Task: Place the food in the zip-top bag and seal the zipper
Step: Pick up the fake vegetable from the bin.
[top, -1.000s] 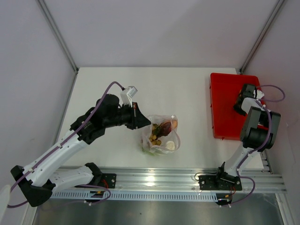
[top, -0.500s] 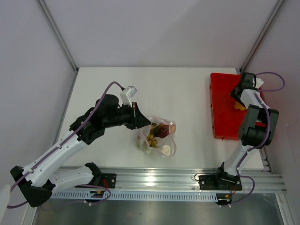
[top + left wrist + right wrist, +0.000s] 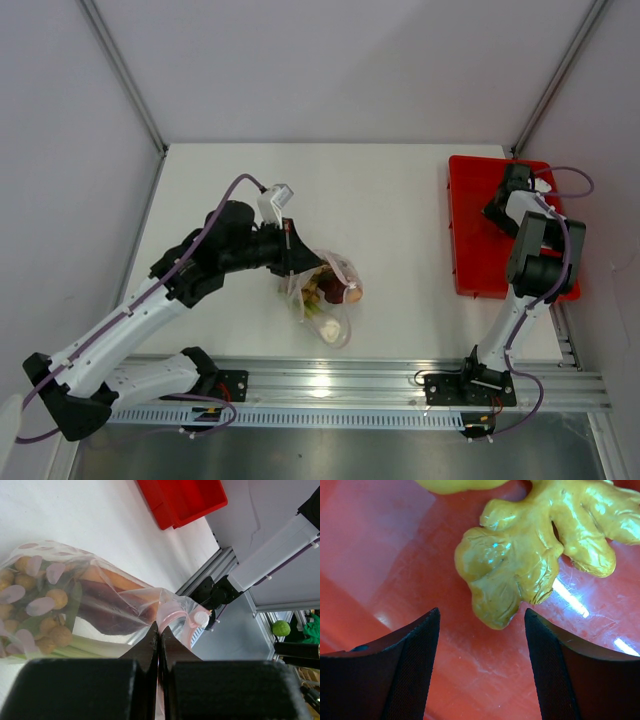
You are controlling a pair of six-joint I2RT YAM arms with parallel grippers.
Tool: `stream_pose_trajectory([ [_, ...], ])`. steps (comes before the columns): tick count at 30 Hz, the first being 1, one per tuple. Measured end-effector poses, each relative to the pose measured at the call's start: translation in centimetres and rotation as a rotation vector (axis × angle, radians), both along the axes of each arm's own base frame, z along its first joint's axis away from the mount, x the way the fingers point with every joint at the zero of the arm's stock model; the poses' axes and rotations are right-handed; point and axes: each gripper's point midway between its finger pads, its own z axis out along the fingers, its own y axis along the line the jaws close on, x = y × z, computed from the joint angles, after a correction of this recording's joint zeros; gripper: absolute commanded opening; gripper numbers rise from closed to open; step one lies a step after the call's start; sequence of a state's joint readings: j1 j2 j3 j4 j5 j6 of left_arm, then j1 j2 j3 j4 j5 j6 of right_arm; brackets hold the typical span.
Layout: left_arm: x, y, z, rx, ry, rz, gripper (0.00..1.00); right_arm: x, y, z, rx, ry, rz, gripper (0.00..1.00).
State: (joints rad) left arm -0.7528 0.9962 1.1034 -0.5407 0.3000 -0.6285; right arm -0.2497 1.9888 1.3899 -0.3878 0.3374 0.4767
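Note:
The clear zip-top bag [image 3: 325, 300] hangs from my left gripper [image 3: 296, 265], which is shut on its pinkish zipper [image 3: 172, 615] strip beside the white slider [image 3: 201, 618]. Through the plastic I see food: tan-yellow balls [image 3: 47, 617] on green leaves, a dark red piece [image 3: 107, 614], an orange piece [image 3: 102, 577] and a green-white leek stalk [image 3: 95, 646]. My right gripper [image 3: 496, 210] stands open low over the red tray [image 3: 470, 250]. A knobbly yellow toy food [image 3: 520, 565] lies just ahead of its fingers [image 3: 415, 665], untouched. My right gripper [image 3: 482, 635] holds nothing.
A smooth yellow piece [image 3: 455, 484] lies at the top edge of the right wrist view, in the tray. The metal rail [image 3: 330, 385] runs along the table's near edge. Grey walls enclose the table on three sides.
The left gripper has stayed in place; the bag has swung a little left and hangs bunched below the fingers. The right gripper has opened and shifted toward the tray's far left part.

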Motion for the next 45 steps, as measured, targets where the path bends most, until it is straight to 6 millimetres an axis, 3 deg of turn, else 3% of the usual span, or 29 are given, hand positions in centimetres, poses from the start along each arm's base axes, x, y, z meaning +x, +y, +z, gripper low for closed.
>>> stream_pose_trajectory([
  [11,0.2,-0.3,-0.6,0.015,0.016,-0.003,0.01,0.0,-1.2,-0.6,-0.030,-0.005,-0.112,0.62],
  [14,0.3,-0.3,-0.7,0.017,0.018,-0.003,0.01,0.0,-1.6,-0.8,-0.033,-0.006,-0.130,0.47],
  [15,0.3,-0.3,-0.7,0.017,0.018,-0.003,0.01,0.0,-1.6,-0.9,-0.027,-0.009,-0.135,0.37],
  [18,0.3,-0.3,-0.8,0.018,0.018,-0.003,0.01,0.0,-1.7,-1.3,-0.019,-0.006,-0.141,0.20],
  [20,0.3,-0.4,-0.9,0.020,0.022,-0.005,0.00,0.0,-1.8,-1.3,-0.019,-0.009,-0.143,0.13],
  [21,0.3,-0.4,-0.9,0.019,0.025,-0.010,0.01,0.1,-1.8,-1.2,-0.020,-0.013,-0.146,0.01],
  [27,0.2,-1.1,-1.6,0.030,0.052,-0.040,0.01,0.1,-1.7,-1.2,-0.027,-0.014,-0.131,0.00],
  [31,0.4,-1.3,-1.2,0.032,0.049,-0.045,0.01,-1.2,-0.4,-0.4,-0.041,0.000,-0.089,0.00],
  [35,0.8,-1.6,-0.3,0.028,0.028,-0.050,0.01,-1.8,2.4,3.5,-0.062,-0.048,-0.005,0.00],
  [40,1.3,-2.1,0.2,0.041,0.028,-0.059,0.00,-1.8,7.2,12.4,-0.067,-0.232,0.148,0.00],
  [43,1.5,-2.2,0.2,0.056,0.026,-0.066,0.01,-2.9,11.7,17.9,-0.037,-0.355,0.300,0.00],
  [45,1.7,-2.4,0.2,0.067,0.029,-0.069,0.01,-4.3,15.8,20.8,0.011,-0.415,0.447,0.00],
])
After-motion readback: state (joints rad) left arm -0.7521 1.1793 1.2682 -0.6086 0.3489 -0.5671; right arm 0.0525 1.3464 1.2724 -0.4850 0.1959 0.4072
